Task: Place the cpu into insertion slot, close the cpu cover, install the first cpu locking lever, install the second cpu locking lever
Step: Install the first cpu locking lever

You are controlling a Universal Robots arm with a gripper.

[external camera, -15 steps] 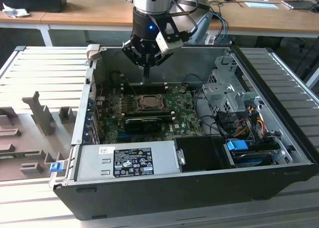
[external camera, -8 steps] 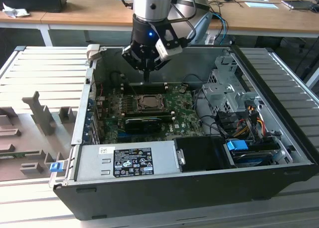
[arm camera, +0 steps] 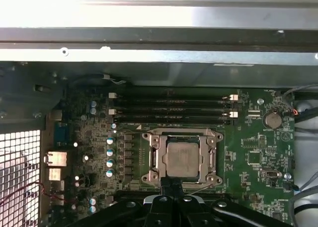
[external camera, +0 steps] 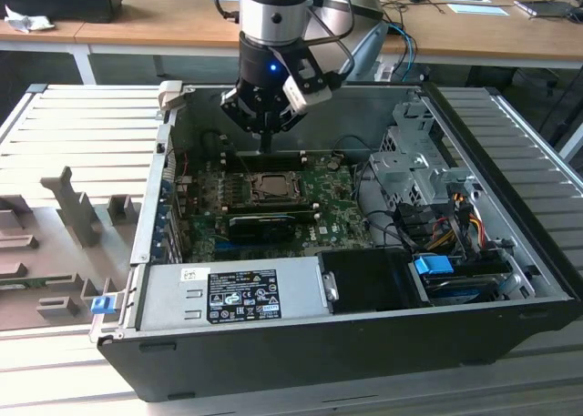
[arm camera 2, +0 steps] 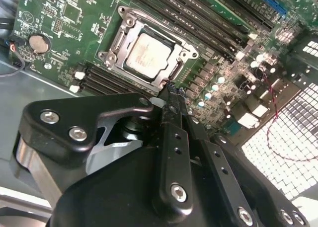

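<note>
The gripper hangs inside the open black computer case, fingers pressed together and holding nothing. The fingertips stand just beside one edge of the square black insertion slot, above the adjoining black memory slots. The small flat silver-grey square cpu lies seated in that slot. The thin silver metal cpu cover frames it and appears lowered flat.

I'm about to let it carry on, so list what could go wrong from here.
The gripper, tips shut, hangs right at the edge of the cover; a slip might scrape the chip bare in its window. Memory slots lie close beside the tips, so a sideways drift could knock them.
</note>
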